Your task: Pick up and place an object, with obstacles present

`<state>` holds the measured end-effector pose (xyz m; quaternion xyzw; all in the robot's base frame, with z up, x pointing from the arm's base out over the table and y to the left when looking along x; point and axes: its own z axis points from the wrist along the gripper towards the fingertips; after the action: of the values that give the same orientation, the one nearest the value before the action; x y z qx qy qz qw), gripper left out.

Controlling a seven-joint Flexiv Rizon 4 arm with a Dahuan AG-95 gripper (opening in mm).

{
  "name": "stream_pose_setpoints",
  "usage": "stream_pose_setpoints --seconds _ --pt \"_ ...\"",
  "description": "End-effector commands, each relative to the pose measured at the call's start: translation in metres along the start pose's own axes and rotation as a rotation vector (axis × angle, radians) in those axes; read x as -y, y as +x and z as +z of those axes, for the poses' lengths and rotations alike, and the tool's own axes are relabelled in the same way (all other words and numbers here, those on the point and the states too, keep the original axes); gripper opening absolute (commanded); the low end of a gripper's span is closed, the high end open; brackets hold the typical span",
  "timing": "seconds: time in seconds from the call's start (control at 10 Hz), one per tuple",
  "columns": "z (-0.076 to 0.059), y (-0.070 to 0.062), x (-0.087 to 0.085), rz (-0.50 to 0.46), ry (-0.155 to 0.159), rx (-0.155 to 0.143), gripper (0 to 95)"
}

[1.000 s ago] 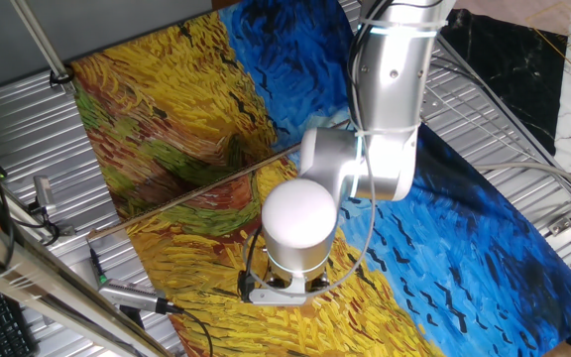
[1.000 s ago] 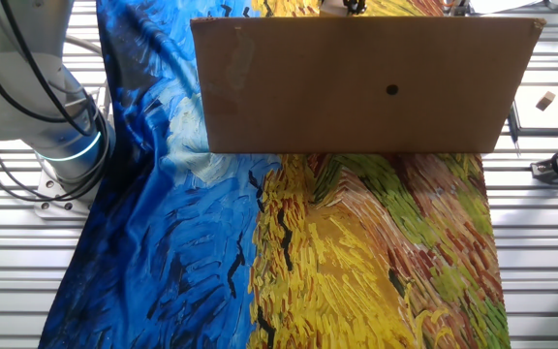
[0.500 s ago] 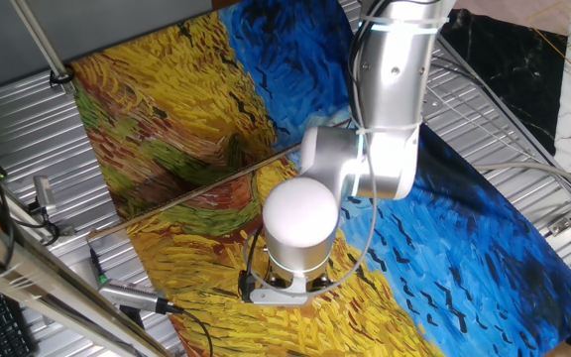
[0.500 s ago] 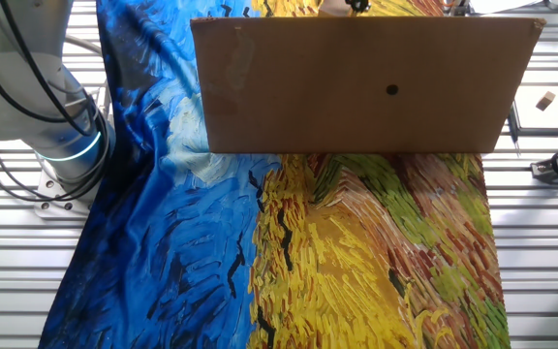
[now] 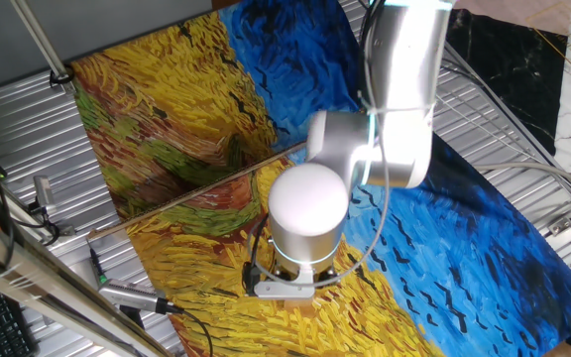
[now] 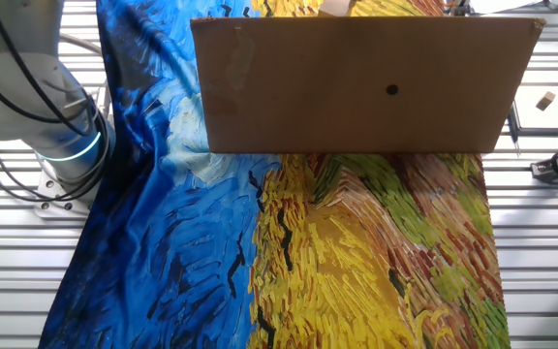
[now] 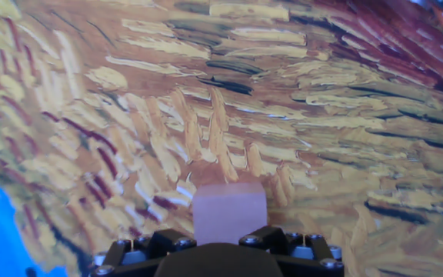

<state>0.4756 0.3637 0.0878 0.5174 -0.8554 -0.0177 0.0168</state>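
Observation:
In the hand view the light tan wooden cube (image 7: 229,209) sits below the black gripper's open jaws, on the yellow painted cloth (image 7: 129,115). The gripper looks open above the cube. In one fixed view the white wrist (image 5: 307,213) partly hides the gripper and the cube. The obstacle is a brown cardboard board (image 6: 361,85) that stands upright across the cloth. In one fixed view it shows edge-on as a long thin brown line (image 5: 196,188), just behind the wrist. A bit of tan (image 6: 335,8) shows above the board's top edge.
The painted cloth (image 5: 167,109) covers the table, yellow on one side and blue (image 5: 464,238) on the other. Metal slats (image 5: 28,139) and cables (image 5: 147,302) border it. The arm's base (image 6: 61,145) stands at the cloth's edge. A small tan block (image 6: 545,99) lies off the cloth.
The wrist has shifted a little to the right and towards the camera in one fixed view. The black gripper parts above the board's edge in the other fixed view are gone.

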Motion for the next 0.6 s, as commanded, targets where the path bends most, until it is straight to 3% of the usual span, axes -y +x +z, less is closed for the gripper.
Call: stream_pose_setpoints --seconds 0.1,0.3,0.4,0.5,0.6 --pt "-0.018 0.006 0.000 -0.010 -0.004 -0.001 57.0" --pt "-0.038 0.015 -0.002 -0.036 -0.008 0.002 57.0" --pt "-0.048 0.019 -0.004 -0.040 -0.010 0.003 38.0" --pt "-0.057 0.023 -0.007 -0.030 -0.011 0.004 0.0" --pt "-0.066 0.024 -0.010 -0.026 -0.014 -0.004 0.0"
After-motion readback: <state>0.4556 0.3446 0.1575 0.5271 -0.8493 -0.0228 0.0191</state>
